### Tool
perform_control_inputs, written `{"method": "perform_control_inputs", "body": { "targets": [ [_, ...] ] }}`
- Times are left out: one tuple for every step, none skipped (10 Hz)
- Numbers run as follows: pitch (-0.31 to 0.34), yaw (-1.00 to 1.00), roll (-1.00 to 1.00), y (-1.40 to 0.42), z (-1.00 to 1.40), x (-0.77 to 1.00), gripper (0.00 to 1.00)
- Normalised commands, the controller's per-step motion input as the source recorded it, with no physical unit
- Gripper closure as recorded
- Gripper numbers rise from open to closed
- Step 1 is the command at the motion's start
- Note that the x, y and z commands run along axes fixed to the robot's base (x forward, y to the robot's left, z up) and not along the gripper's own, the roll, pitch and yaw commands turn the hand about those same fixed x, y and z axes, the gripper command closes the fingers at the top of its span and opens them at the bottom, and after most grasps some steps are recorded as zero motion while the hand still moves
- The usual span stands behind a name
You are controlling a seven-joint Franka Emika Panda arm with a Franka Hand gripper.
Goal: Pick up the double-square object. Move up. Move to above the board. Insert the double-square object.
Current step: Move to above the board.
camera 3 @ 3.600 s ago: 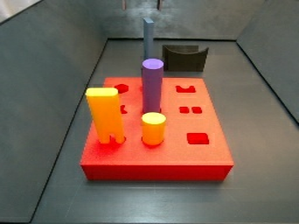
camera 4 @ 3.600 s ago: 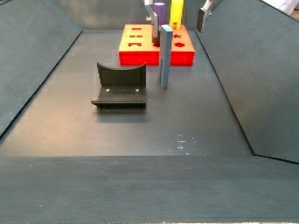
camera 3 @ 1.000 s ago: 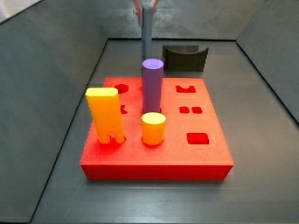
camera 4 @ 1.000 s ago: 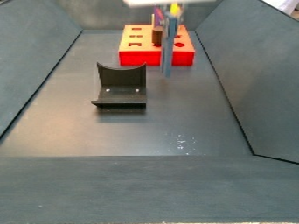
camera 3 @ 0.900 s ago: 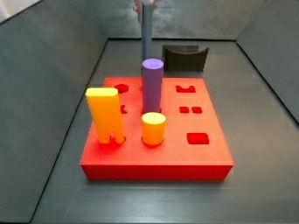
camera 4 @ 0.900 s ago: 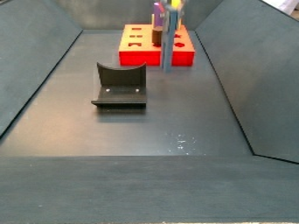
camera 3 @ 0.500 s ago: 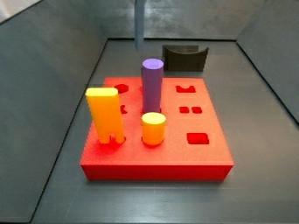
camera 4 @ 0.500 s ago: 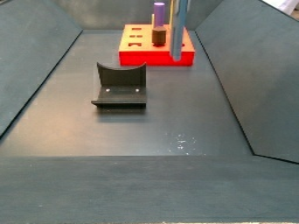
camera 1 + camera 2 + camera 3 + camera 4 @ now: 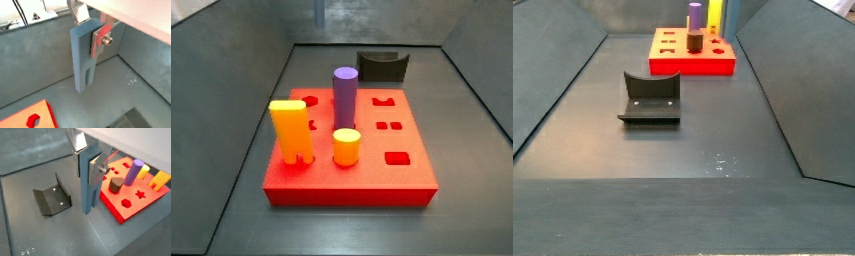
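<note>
My gripper is shut on the upper part of the double-square object, a tall grey-blue post with two legs at its lower end. It hangs upright, clear of the floor, in both wrist views. The silver fingers clamp it from both sides. The board, a thick red slab with shaped holes, lies beside and below the post, not under it. In both side views the board shows whole; gripper and post are almost out of frame above.
On the board stand a purple cylinder, a yellow-orange two-legged block and a short yellow cylinder. The fixture stands on the grey floor near the board. Sloping grey walls enclose the floor.
The post has risen with my gripper from the floor behind the board to nearly out of both side views. The pieces on the board have not moved.
</note>
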Motion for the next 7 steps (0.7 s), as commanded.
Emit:
{"method": "perform_control_inputs", "body": {
  "targets": [
    [0.069, -0.04, 0.0, 0.05, 0.55, -0.03, 1.0],
    [0.093, -0.03, 0.01, 0.04, 0.32, 0.01, 1.0],
    [0.128, -1.0, 0.07, -1.0, 0.09, 0.24, 1.0],
    [0.126, -1.0, 0.08, -1.0, 0.05, 0.24, 1.0],
    [0.146, -0.83, 0.06, -1.0, 0.05, 0.26, 1.0],
    [0.157, -0.58, 0.0, -1.0, 0.05, 0.27, 1.0],
    [0.158, -0.3, -0.02, -1.0, 0.06, 0.27, 1.0]
  ]
}}
